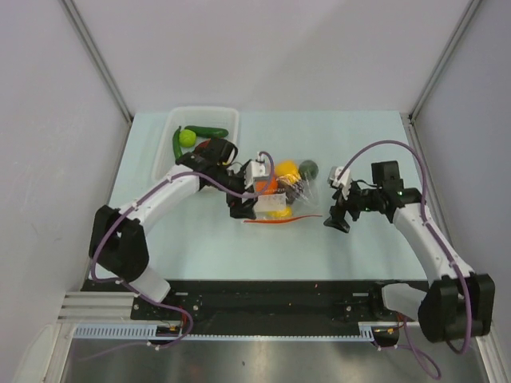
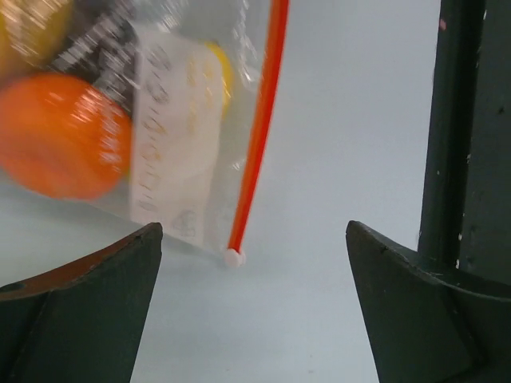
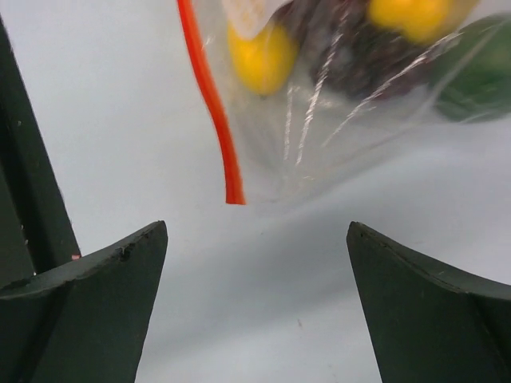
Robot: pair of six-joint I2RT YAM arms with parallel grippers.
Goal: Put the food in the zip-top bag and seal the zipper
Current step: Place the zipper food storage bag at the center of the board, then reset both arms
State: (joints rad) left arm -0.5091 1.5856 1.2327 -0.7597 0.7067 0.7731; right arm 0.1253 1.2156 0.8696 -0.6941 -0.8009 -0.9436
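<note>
The clear zip-top bag point(image 1: 285, 191) lies flat mid-table and holds food: an orange fruit point(image 2: 60, 136), a yellow piece point(image 3: 259, 56), dark grapes point(image 3: 351, 56) and a green piece point(image 3: 475, 72). Its red-orange zipper point(image 1: 281, 219) runs along the near edge. My left gripper point(image 1: 239, 210) stands open at the zipper's left end point(image 2: 233, 257), apart from it. At the strip's right end point(image 3: 233, 195), my right gripper point(image 1: 336, 223) is open too, with nothing between its fingers. The white label patch point(image 2: 172, 159) shows in the left wrist view.
A white tray point(image 1: 230, 116) stands at the back left and holds a green lime point(image 1: 187, 137) and a cucumber point(image 1: 206, 130); the left arm covers its near end. Grey walls close in the table on three sides.
</note>
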